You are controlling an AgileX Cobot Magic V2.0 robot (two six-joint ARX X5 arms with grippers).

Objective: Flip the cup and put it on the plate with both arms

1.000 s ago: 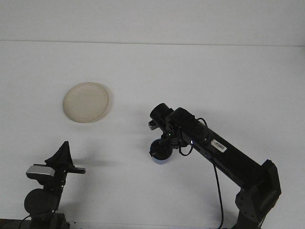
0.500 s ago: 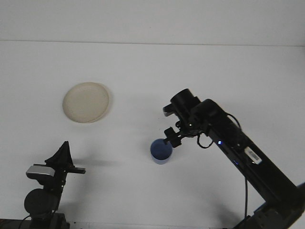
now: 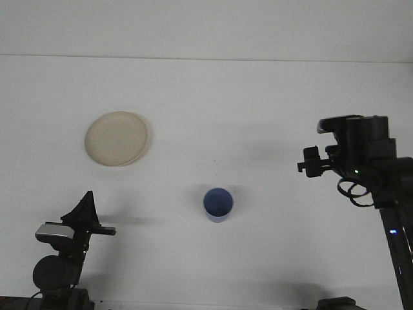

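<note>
Down at the near left corner of the white table (image 3: 258,97), the left gripper (image 3: 86,208) sits low on its black arm, its dark wedge-shaped fingers pointing upward; from this side I cannot tell whether its jaws are parted or closed, and nothing is between them. Above it and a little to the right, further back on the table, lies the round cream-coloured shallow plate (image 3: 117,138), flat and bare, well apart from both arms.

Moving toward the middle, the small blue plastic cup (image 3: 218,204) stands upright on the table with its open mouth facing up, the blue inside showing, and a faint shadow around its base. It rests on the bare tabletop, not on the plate, below and to the right of it. No gripper touches it: it stands free between the two arms, nearer the front edge than the plate is.

Over at the far right, the right gripper (image 3: 308,166) hangs in the air on its black arm, pointing left toward the cup but well clear of it. Its jaws grasp nothing; whether they are spread or closed I cannot make out from here.
</note>
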